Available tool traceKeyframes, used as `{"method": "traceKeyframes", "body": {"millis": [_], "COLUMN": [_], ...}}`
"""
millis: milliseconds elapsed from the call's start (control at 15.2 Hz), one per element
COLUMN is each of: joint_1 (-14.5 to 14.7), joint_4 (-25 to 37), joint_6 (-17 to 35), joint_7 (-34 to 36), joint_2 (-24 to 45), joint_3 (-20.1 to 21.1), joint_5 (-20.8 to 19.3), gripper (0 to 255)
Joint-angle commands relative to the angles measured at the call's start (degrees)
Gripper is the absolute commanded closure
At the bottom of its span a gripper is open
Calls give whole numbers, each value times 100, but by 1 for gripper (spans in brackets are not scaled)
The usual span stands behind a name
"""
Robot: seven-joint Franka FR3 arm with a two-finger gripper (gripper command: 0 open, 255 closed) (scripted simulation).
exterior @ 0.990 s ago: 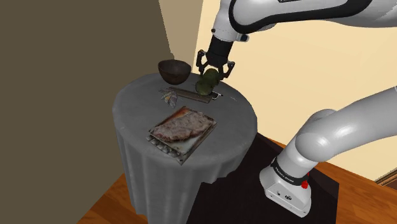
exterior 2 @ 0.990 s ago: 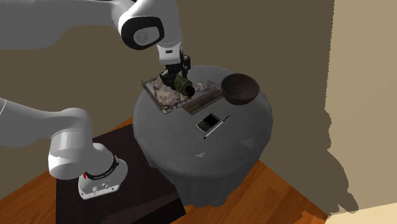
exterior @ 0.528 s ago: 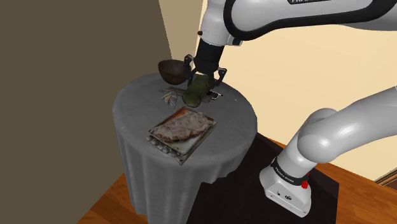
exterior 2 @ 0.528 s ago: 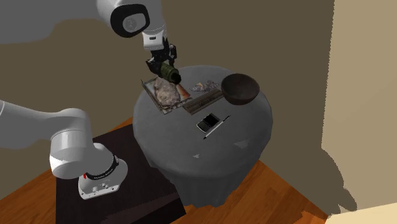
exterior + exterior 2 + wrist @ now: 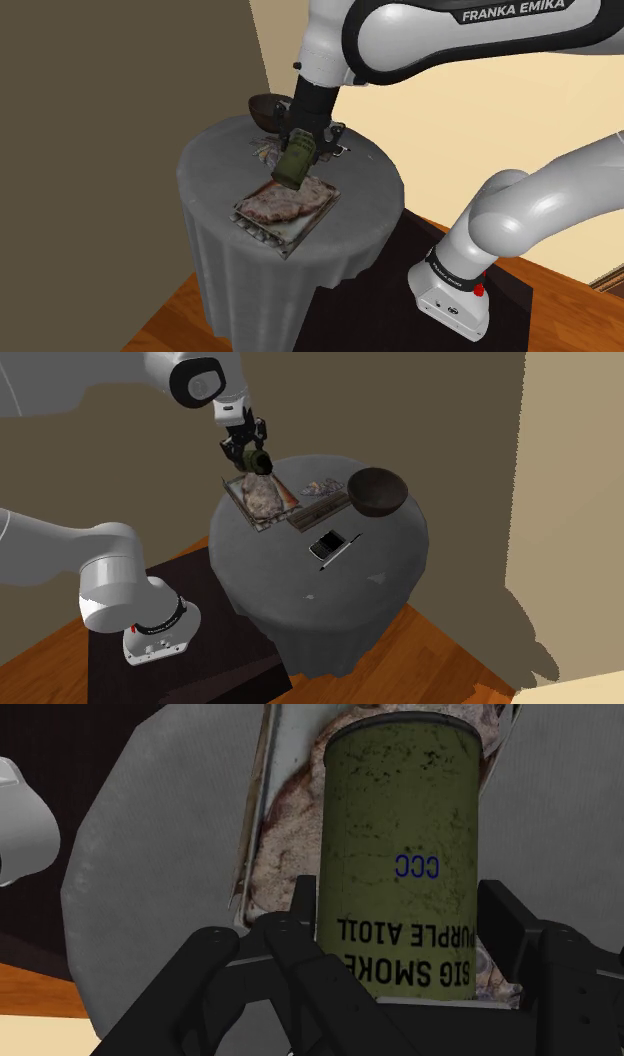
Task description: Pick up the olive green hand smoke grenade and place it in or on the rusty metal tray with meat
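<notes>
1. The gripper (image 5: 400, 919) is clamped on the grenade (image 5: 400, 854) at its head end, so the can hangs tilted, base first, toward the meat (image 5: 285, 198).
2. In the shoulder view, the grenade hovers over the tray's (image 5: 268, 234) 12 o'clock edge and looks clear of it.
3. There the arm comes in from 1 o'clock, with the wrist pointing toward 7 o'clock.

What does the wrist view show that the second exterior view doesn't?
Wrist view: upside-down print, SIG SMOKE and CCC, on the olive green cylindrical smoke grenade, clasped between the fingers of the black gripper. Second exterior view: the dark round bowl, the small black phone, the white arm's base and the wooden floor. Both: the grenade held above the rusty metal tray of brown meat on the grey-draped round table.
</notes>
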Motion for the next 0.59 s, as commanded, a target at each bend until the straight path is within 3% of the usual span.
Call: {"method": "traceKeyframes", "body": {"millis": [0, 528], "joint_1": [3, 8], "joint_4": [-114, -588], "joint_6": [165, 823], "joint_7": [14, 33], "joint_2": [45, 234], "joint_3": [41, 177], "joint_5": [10, 41], "gripper": [255, 255]}}
